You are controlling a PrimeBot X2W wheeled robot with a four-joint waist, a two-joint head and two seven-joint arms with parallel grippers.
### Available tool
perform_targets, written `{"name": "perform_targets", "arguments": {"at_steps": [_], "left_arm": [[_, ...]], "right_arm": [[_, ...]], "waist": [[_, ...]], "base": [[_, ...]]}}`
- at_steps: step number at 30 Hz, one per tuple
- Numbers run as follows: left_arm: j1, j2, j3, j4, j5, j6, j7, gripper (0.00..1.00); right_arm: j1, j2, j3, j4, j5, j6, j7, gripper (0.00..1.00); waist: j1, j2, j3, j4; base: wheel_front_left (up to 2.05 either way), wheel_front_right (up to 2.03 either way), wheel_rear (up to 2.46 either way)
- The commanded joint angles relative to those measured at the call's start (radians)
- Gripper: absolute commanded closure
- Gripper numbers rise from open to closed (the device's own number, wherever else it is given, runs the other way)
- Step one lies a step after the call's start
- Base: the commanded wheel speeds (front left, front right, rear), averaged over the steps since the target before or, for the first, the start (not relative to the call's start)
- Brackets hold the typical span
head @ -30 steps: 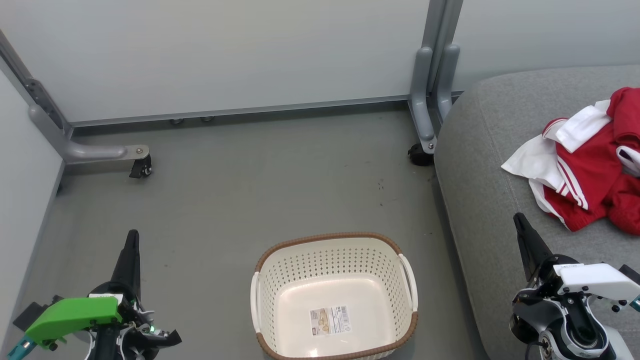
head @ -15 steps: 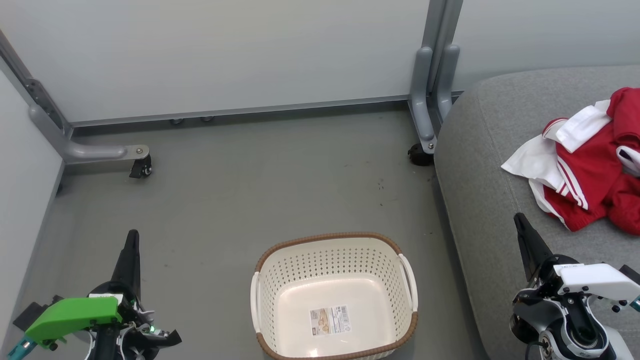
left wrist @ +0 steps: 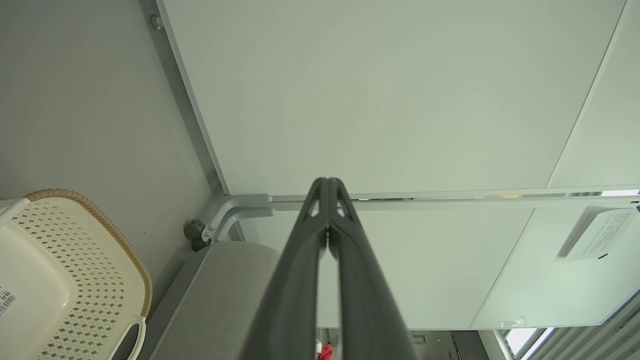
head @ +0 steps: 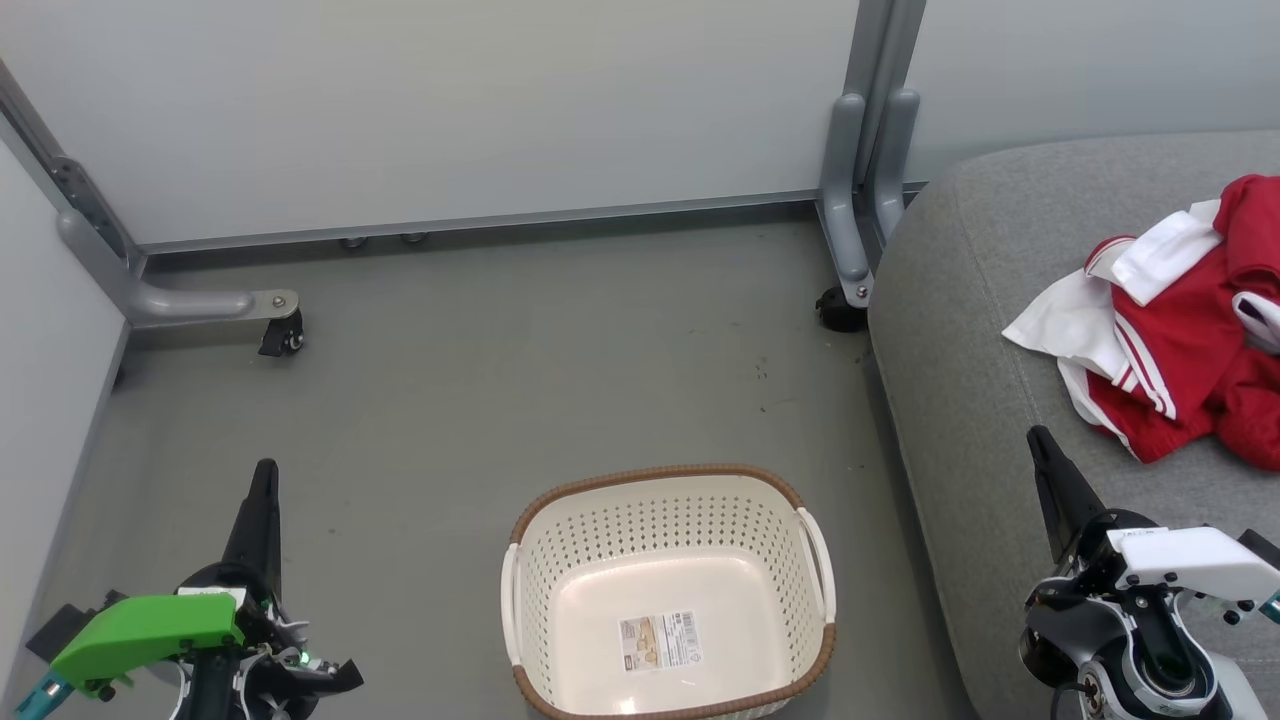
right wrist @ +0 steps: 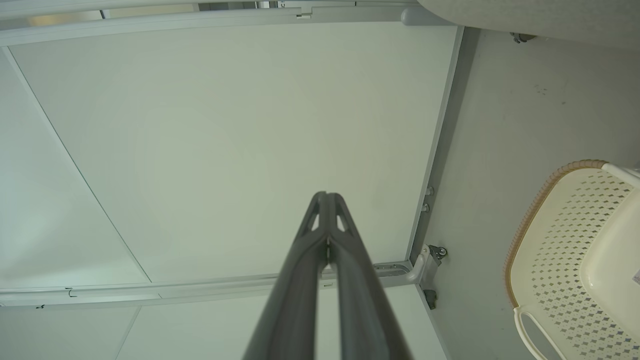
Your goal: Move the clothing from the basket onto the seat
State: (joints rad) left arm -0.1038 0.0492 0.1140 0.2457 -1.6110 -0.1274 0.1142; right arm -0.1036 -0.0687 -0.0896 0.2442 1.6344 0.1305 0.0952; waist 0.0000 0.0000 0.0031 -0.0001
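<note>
basket (head: 660, 471) 1; seat (head: 960, 400) 1; clothing heap (head: 1180, 350) 1; left gripper (head: 265, 470) + right gripper (head: 1036, 437) 2; casters (head: 283, 338) 2

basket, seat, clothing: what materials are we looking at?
Basket: looks like moulded cream plastic, smooth, slight sheen, perforated walls; brown rim looks woven, probably plastic too.
Seat: grey matte upholstery fabric, fine weave texture, stitched seam.
Clothing: soft red-and-white fabric, crumpled in folds; likely a sports knit.
</note>
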Motion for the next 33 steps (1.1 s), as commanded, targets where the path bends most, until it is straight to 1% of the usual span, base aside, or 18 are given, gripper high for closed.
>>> {"name": "perform_targets", "arguments": {"at_steps": [1,33], "left_arm": [[-0.011,0.002,0.002,0.000,-0.004,-0.007,0.004,1.00],[-0.011,0.002,0.002,0.000,-0.004,-0.007,0.003,1.00]], "right_arm": [[-0.006,0.003,-0.004,0.002,-0.005,0.000,0.002,1.00],[-0.007,0.007,-0.011,0.003,-0.011,0.000,0.008,1.00]], "waist": [[0.0000,0.0000,0.000,0.000],[0.0000,0.0000,0.000,0.000]], "base": [[0.00,0.00,0.00],[0.00,0.00,0.00]]}}
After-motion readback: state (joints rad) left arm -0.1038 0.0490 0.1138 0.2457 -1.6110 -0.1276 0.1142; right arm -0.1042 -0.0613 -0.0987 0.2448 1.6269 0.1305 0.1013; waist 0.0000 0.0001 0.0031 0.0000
